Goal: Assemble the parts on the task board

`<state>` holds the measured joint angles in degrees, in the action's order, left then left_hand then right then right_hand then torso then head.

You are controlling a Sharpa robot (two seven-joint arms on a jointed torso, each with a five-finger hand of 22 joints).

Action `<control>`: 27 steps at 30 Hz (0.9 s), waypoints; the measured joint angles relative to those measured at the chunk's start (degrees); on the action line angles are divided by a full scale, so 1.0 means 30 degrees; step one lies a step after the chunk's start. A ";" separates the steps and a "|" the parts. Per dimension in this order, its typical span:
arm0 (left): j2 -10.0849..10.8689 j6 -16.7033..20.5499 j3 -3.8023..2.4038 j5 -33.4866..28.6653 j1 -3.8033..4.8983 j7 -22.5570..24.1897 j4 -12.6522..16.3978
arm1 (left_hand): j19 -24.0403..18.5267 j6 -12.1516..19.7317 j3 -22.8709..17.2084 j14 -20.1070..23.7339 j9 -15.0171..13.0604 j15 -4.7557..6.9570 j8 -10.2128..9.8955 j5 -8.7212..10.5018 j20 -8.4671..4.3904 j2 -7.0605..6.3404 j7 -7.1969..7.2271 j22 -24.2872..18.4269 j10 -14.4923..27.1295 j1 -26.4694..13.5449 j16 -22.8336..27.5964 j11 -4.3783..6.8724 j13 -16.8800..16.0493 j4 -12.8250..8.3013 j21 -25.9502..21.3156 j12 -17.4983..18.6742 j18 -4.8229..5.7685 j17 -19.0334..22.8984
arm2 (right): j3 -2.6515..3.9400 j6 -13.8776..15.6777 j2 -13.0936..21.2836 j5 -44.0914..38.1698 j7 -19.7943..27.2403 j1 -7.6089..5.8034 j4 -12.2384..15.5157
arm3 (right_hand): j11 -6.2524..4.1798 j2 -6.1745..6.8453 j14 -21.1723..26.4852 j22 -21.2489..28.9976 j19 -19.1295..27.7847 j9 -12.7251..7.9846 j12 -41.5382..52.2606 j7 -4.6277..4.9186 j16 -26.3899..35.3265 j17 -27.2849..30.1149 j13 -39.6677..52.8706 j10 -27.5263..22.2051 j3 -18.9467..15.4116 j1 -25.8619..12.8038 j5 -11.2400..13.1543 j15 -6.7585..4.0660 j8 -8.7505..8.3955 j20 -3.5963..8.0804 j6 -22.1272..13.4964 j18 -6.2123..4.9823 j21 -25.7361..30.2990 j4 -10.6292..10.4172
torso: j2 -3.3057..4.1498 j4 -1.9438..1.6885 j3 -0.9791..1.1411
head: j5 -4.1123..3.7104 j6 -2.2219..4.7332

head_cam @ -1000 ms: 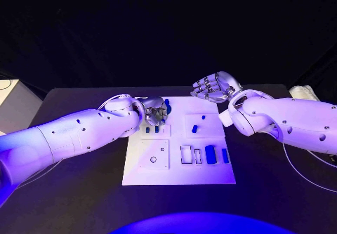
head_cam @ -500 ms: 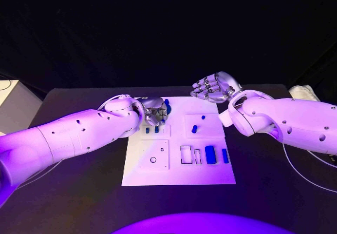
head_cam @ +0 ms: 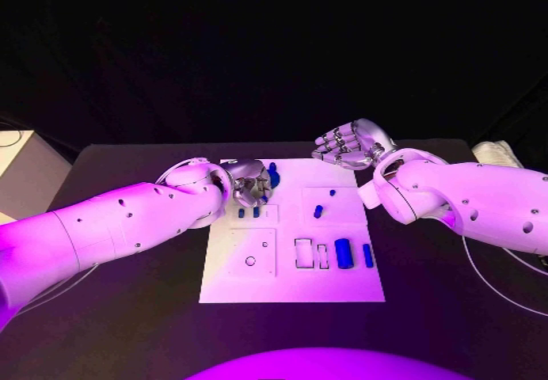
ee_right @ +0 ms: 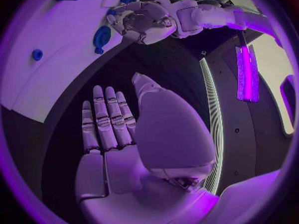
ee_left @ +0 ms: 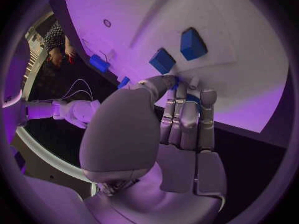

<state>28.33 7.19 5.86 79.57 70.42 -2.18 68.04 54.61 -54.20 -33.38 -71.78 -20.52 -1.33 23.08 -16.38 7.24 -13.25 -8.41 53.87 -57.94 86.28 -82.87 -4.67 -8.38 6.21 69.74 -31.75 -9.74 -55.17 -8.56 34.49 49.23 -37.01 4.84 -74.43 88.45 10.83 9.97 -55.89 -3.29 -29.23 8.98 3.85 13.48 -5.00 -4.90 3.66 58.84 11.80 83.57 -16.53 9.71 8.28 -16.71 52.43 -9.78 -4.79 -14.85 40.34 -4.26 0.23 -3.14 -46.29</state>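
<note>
Left hand (head_cam: 249, 184): pinching a blue part (head_cam: 272, 172), held at the same spot over board (head_cam: 291, 281) | right hand (head_cam: 349, 144): unmoved, fingers curled, empty | you're mid-placement.

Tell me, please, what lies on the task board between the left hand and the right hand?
In the head view, a round blue part lies beside the left hand; then bare white task board runs to the right hand.

Two bulky white arms dotted with dark screws, silver segmented left robot hand (head_cam: 249, 180), right robot hand (head_cam: 348, 143)
</note>
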 measured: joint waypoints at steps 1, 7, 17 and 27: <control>0.0130 0.0014 -0.0076 -0.0087 -0.0010 0.0031 0.0113 | 0.0000 -0.0040 0.0000 -0.0042 0.0000 0.0042 -0.0056 0.0003 -0.0001 0.0000 -0.0039 0.0084 -0.0055 0.0000 -0.0046 -0.0053 0.0000 0.0000 0.0058 0.0073 0.0000 -0.0061 | 0.0000 -0.0001 0.0009 0.0000 0.0000 0.0000 0.0001 | 0.0000 0.0000 0.0000 -0.0001 0.0000 0.0000 0.0000 0.0000 0.0000 0.0000 0.0000 0.0000 0.0000 0.0000 0.0000 0.0000 0.0000 0.0000 0.0000 0.0001 0.0000 0.0000 | -0.0002 0.0000 0.0000 | 0.0002 -0.0009; 0.0970 0.0058 -0.0626 -0.0952 0.0058 0.0206 0.1011 | 0.0348 -0.0129 0.0051 -0.0264 -0.0042 -0.0001 -0.0201 0.0021 0.0009 -0.0005 0.0007 0.0403 -0.0327 -0.0119 -0.0171 -0.0050 -0.0008 -0.0051 0.0240 0.0427 0.0002 -0.0292 | 0.0000 -0.0007 0.0080 -0.0001 0.0002 0.0000 0.0022 | 0.0001 0.0000 0.0000 -0.0001 0.0000 0.0001 0.0000 -0.0001 0.0000 0.0000 0.0000 0.0000 0.0000 0.0000 0.0000 0.0000 0.0000 0.0000 0.0000 0.0000 0.0000 0.0000 | -0.0048 -0.0015 0.0002 | -0.0004 -0.0053; 0.2214 0.0019 -0.1125 -0.2348 0.0104 0.0308 0.2068 | 0.0398 -0.0267 0.0051 -0.0369 -0.0080 0.0031 -0.0223 0.0021 0.0010 -0.0036 0.0006 0.0514 -0.0425 -0.0343 -0.0171 -0.0077 -0.0022 -0.0051 0.0276 0.0618 0.0003 -0.0367 | 0.0000 -0.0010 0.0179 -0.0002 0.0007 -0.0002 0.0051 | 0.0001 0.0000 0.0000 0.0016 -0.0001 0.0001 0.0000 -0.0001 0.0000 0.0000 0.0000 -0.0001 0.0052 0.0000 0.0000 0.0000 0.0000 0.0000 -0.0001 0.0001 0.0077 0.0053 | -0.0070 -0.0048 -0.0015 | -0.0004 -0.0044; 0.2649 -0.0401 -0.1170 -0.2741 0.0110 0.0069 0.1966 | 0.0397 -0.0269 0.0056 -0.0369 -0.0134 0.0031 -0.0460 0.0021 0.0010 -0.0186 0.0007 0.0433 -0.0558 -0.0745 -0.0170 0.0056 -0.0039 -0.0045 0.0276 0.1004 0.0002 -0.0232 | 0.0000 -0.0010 0.0229 -0.0005 0.0007 -0.0002 0.0059 | 0.0001 0.0000 0.0001 0.0016 -0.0001 0.0002 0.0000 -0.0059 0.0000 0.0001 0.0000 -0.0001 0.0052 0.0000 0.0000 -0.0001 0.0000 0.0000 0.0056 0.0000 0.0077 0.0052 | -0.0038 -0.0038 -0.0033 | 0.0046 0.0016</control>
<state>36.28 5.99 2.35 71.34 70.75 -1.98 73.93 55.80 -55.01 -33.21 -72.88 -20.92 -1.24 21.70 -16.32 7.27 -13.81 -8.39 55.17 -59.61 84.05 -83.38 -4.50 -8.49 6.07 70.57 -28.73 -9.73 -55.87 -8.56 34.46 49.92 -37.03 4.86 -74.44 88.63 10.83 9.97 -55.89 -3.24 -29.23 8.99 3.85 13.31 -5.00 -4.90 3.66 58.83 11.96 83.56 -16.53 9.71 8.28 -16.71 52.59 -9.78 -4.56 -14.70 40.22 -4.38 0.13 -3.00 -46.24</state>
